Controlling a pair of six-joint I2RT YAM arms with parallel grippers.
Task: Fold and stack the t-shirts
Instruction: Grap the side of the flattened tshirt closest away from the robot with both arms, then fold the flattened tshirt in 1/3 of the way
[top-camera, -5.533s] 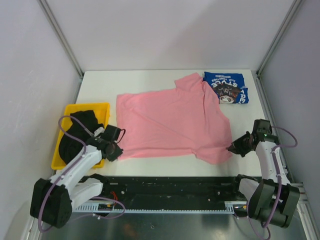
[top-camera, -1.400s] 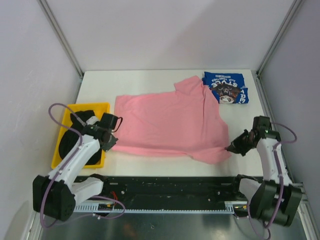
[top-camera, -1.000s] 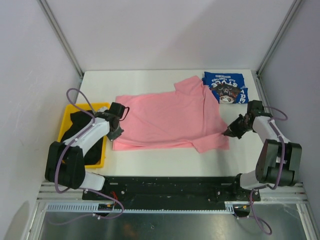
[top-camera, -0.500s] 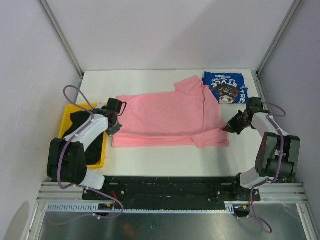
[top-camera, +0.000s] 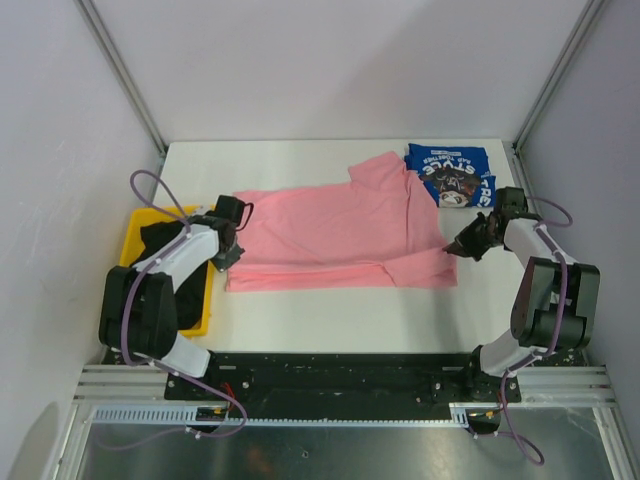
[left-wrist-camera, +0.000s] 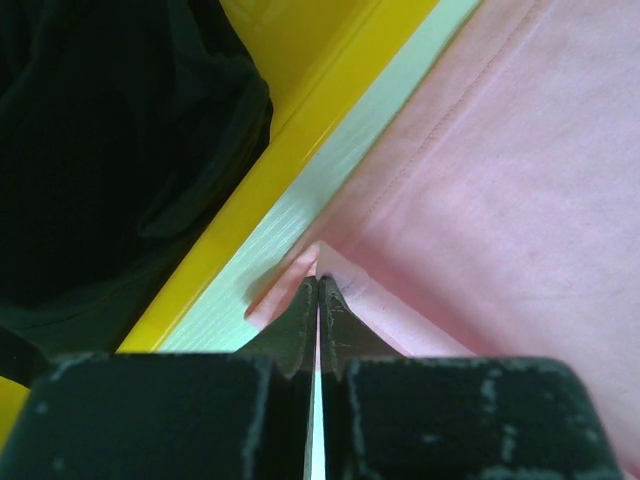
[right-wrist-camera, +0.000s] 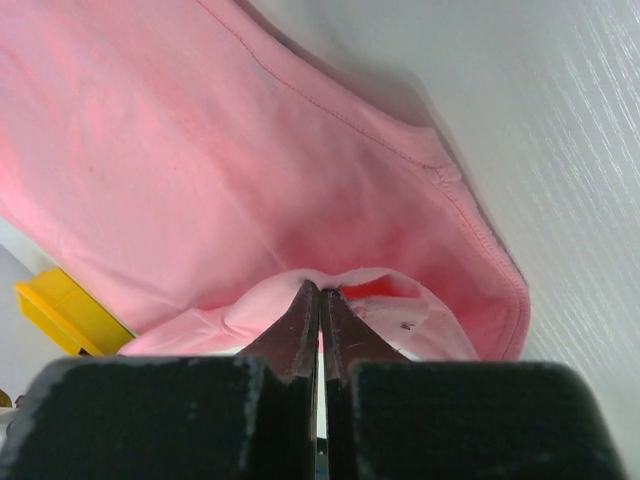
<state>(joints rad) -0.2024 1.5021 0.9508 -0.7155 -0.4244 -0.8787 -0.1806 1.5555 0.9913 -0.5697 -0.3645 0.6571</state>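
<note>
**A:** What is carrying it all?

**B:** A white worktop is lying between pale walls, with metal posts rising at the far corners.

**A:** What is sitting around the edges?

**B:** A yellow bin is sitting at the left edge, with black t-shirts heaping up inside it. A folded blue t-shirt is resting at the far right (white lettering facing up).

**A:** And the pink t-shirt?

**B:** It is lying across the middle with its long axis running left to right. One sleeve is pointing toward the far edge, just beside the blue t-shirt, and the near strip is lying doubled over.

**A:** And the claws?

**B:** The left claw is clamping the shirt's near-left corner, right beside the bin. The right claw is pinching the near-right corner, and cloth is bunching at its tips.
</note>
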